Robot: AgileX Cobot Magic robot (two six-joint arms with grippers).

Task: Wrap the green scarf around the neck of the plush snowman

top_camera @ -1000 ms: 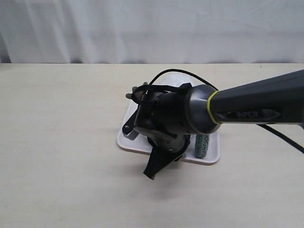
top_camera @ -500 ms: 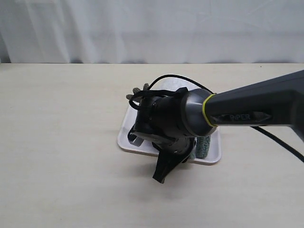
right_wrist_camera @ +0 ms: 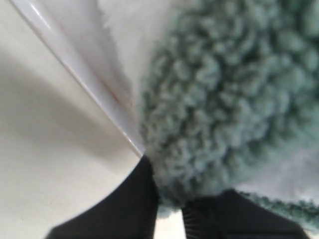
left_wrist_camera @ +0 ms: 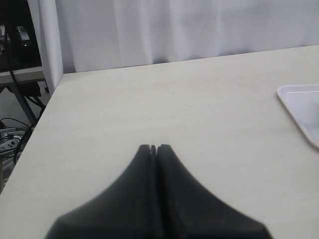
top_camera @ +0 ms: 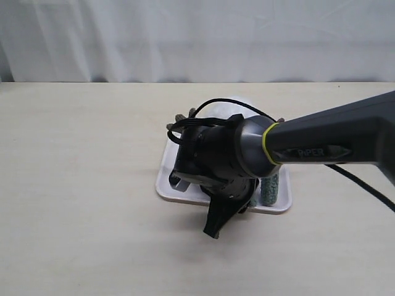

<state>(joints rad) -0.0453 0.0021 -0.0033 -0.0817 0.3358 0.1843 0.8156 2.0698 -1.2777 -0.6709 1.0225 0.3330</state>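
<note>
Pale wood-grain bench (top_camera: 74, 185), white curtain (top_camera: 185, 37) behind; left pincer (left_wrist_camera: 154, 148) together, right pincer (right_wrist_camera: 169, 196) clamped on green scarf (right_wrist_camera: 224, 99).

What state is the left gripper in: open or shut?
Shut: the left gripper shows both black fingers pressed together at the tips, nothing between them, over the table.
</note>
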